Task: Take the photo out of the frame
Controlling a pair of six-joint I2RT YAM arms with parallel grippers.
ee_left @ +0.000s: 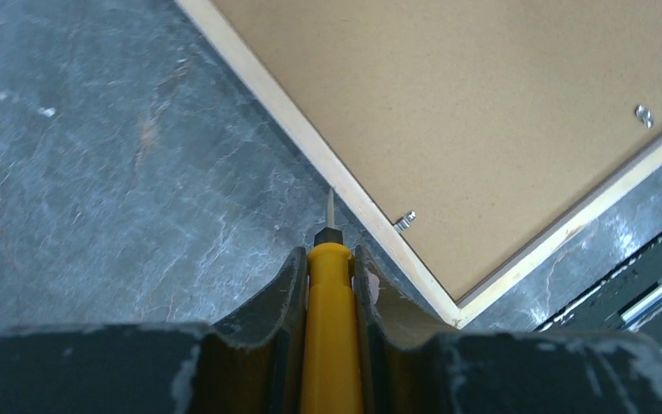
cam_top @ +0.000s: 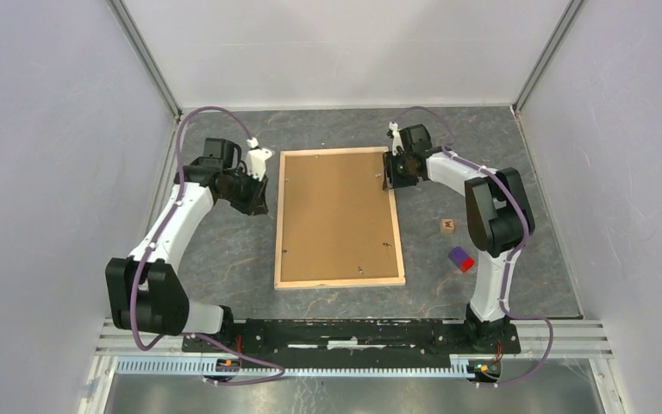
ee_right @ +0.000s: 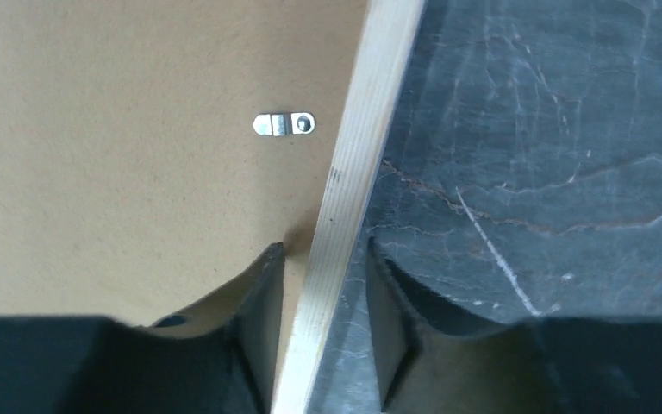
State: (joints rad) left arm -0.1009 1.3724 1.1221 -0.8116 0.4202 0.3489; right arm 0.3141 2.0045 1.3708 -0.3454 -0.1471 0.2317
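Logging layout on grey stone-look table (cam_top: 224, 250), largest item first. Found frame (cam_top: 340, 282) face down at table centre, long axis running far edge to near edge, pale wood rails up. Seen inside it: brown backing panel (cam_top: 336, 216), seated flush, so photo judged not yet out. Read right fingers (ee_right: 259, 302) as astride the frame's right rail close to its far right corner, one over the panel, the other over the table; cannot tell whether clamped on the wood or only straddling, thin shadowed gap showing on the panel side. Read left fingers (ee_left: 280, 297) as closed on yellow-handled screwdriver (ee_left: 331, 328), shaft pointing at the left rail from outside, tip just short of the wood. Spotted small metal clip (ee_left: 405, 221) on the panel just past that rail, right of the tip and slightly nearer, toward the near left corner. Judged left arm nearer this clip; next move likely needs the tip across the rail onto it. Noted second clip (ee_right: 284, 124) beside the right fingers.
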